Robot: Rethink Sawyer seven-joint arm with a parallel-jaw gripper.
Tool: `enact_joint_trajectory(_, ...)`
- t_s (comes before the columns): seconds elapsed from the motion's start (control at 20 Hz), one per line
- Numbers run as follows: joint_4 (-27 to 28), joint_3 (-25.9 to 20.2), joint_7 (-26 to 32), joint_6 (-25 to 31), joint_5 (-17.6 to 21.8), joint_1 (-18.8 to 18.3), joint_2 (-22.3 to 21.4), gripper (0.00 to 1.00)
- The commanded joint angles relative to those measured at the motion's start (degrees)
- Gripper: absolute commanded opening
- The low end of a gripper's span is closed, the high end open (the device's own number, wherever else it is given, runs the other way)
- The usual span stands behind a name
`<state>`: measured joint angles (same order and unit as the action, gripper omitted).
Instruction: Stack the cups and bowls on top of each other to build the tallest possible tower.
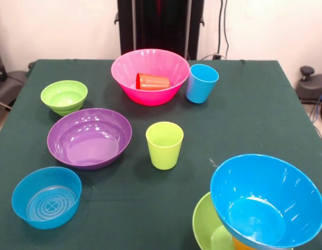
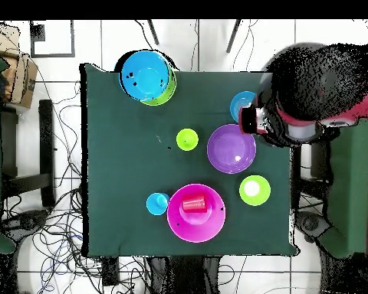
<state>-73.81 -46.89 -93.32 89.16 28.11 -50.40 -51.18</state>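
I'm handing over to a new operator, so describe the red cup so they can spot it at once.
Start at the large pink bowl at the table's far edge in the front view, just below the black stand. The red cup lies on its side inside that bowl. The light blue cup and lime green cup stand upright on the cloth.

Open cloth: dark green table (image 1: 255,120) — bare along the side beyond the lime green plastic cup (image 1: 164,145).
Crowded: glossy purple plastic bowl (image 1: 89,137), small lime green bowl (image 1: 64,96) — close together.
Edge: red arm (image 2: 310,115) over small blue bowl (image 2: 241,103).
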Motion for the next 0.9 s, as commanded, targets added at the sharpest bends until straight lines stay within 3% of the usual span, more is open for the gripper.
enact_joint_trajectory(0.05, -11.97, 4.12, 0.54, -5.53, -0.93, -0.18, -1.33, 0.0)
enact_joint_trajectory(0.25, -14.02, 4.12, -0.01, -4.74, -2.7, 0.05, -5.17, 0.0)
enact_joint_trajectory(0.55, -18.79, 4.29, -1.7, -2.73, -9.73, 0.3, -13.58, 0.0)
enact_joint_trajectory(0.75, -20.98, 3.67, 3.49, 0.05, -17.96, -3.69, -19.71, 0.0)
enact_joint_trajectory(0.85, -18.09, 2.53, 9.07, 5.99, -21.14, -7.49, -20.45, 0.0)
enact_joint_trajectory(0.9, -15.27, 1.71, 12.41, 10.38, -20.69, -9.8, -19.28, 0.0)
